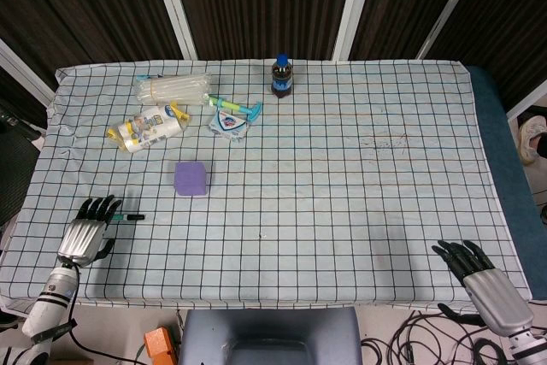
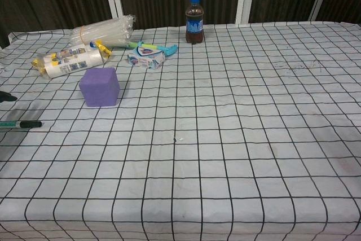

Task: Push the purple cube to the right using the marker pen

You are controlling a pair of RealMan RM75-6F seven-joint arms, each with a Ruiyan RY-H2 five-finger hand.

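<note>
The purple cube (image 1: pixel 191 179) (image 2: pixel 100 87) stands on the checked cloth, left of centre. A green marker pen (image 1: pixel 130 217) (image 2: pixel 20 123) with a black cap lies flat on the cloth, near-left of the cube, cap pointing right. My left hand (image 1: pixel 88 230) is at the pen's left end with its fingers stretched out and apart, and I see no grip on the pen. In the chest view only one dark fingertip (image 2: pixel 4 96) shows at the left edge. My right hand (image 1: pixel 480 276) is held up over the near right corner, fingers spread, holding nothing.
Behind the cube lie a plastic-wrapped bundle (image 1: pixel 173 88), a labelled pack of white rolls on its side (image 1: pixel 147 128), a small blue-white packet (image 1: pixel 228 121) and a teal-handled tool (image 1: pixel 238 107). A dark drink bottle (image 1: pixel 282 76) stands at the far middle. The cloth-covered table (image 1: pixel 359 203) stretches to the right.
</note>
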